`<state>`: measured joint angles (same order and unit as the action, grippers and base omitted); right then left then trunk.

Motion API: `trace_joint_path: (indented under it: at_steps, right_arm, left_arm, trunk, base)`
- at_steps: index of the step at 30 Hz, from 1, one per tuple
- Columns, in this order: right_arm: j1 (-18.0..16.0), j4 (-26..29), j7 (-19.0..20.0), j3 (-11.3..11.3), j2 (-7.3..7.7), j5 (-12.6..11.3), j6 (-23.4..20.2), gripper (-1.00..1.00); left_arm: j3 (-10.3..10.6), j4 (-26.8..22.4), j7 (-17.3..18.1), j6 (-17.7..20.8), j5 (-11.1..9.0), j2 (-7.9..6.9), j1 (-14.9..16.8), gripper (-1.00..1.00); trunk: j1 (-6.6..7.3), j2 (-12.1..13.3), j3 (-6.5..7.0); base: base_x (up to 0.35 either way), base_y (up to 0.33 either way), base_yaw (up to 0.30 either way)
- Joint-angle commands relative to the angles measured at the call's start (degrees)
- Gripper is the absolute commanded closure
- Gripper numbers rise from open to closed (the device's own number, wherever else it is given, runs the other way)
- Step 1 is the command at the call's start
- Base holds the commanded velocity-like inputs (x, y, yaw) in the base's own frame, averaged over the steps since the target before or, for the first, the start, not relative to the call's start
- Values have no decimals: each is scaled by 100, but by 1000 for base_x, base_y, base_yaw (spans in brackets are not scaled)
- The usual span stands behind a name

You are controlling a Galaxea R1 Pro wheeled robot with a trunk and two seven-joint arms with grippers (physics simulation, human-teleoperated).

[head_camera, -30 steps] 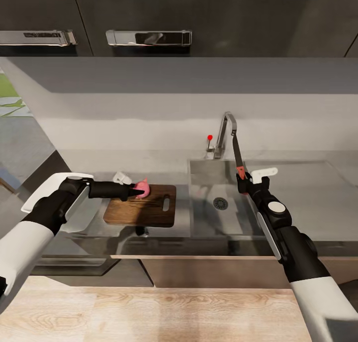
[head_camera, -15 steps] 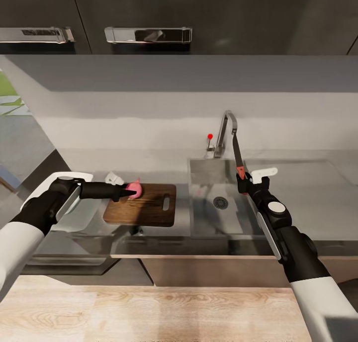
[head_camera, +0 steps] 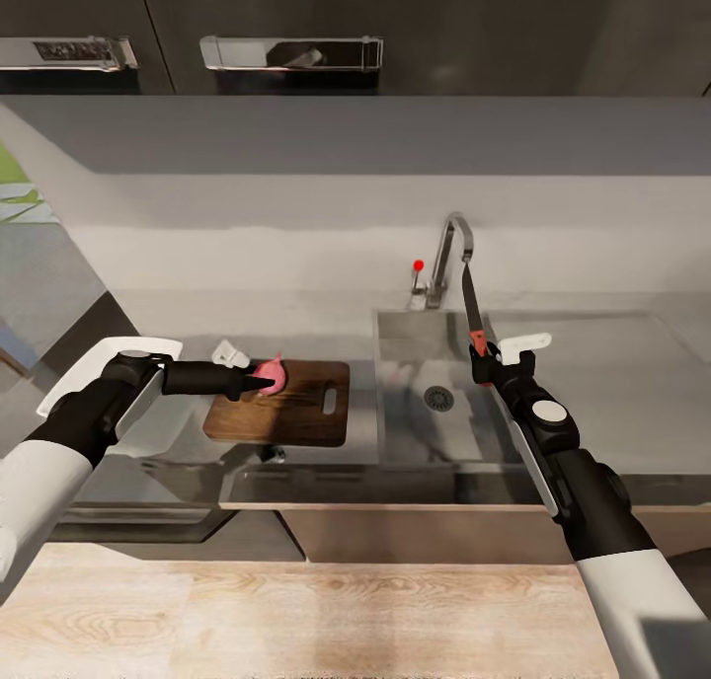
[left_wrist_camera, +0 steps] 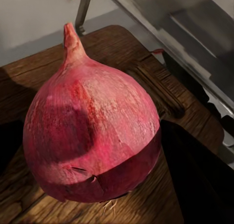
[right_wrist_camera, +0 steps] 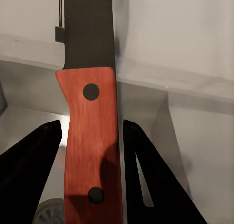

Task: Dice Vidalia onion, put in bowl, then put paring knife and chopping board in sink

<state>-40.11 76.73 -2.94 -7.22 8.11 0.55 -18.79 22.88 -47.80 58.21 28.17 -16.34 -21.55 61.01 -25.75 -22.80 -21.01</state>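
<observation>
The onion [head_camera: 272, 371] is gripped on the chopping board [head_camera: 296, 414] by the left fingers [head_camera: 259, 383], the knife [head_camera: 472, 309] held upright over the sink [head_camera: 395, 432] by the right fingers [head_camera: 486, 366]

chopping board [head_camera: 286, 404]: grained wood | sink [head_camera: 400, 432]: brushed steel | countertop [head_camera: 612, 383]: glossy grey

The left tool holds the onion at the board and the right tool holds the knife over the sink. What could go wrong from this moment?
1. The onion is round and sits near the far edge of the chopping board; if the left tool lets go, it may roll off.
2. The paring knife points up in the right tool, close to the tap; a swing toward the board could hit it.
3. A cut made near the left tool could strike its fingers.
</observation>
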Motion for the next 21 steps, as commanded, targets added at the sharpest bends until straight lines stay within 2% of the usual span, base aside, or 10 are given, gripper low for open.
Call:
trace_joint_path:
  at_steps: [1, 21]
  right_arm:
    - [-5, 9, -31, -16, 6, 6, -37, 100]
    - [-5, 9, -31, -24, 6, 6, -37, 100]
  left_arm:
    - [23, -1, -3, 48, -53, -5, 8, 100]
    - [27, -17, -8, 43, -46, 11, 7, 100]
  trunk:
    - [-3, -11, -17]
    - [-3, -11, -70]
  base:
    - [0, 0, 0]
    - [0, 0, 0]
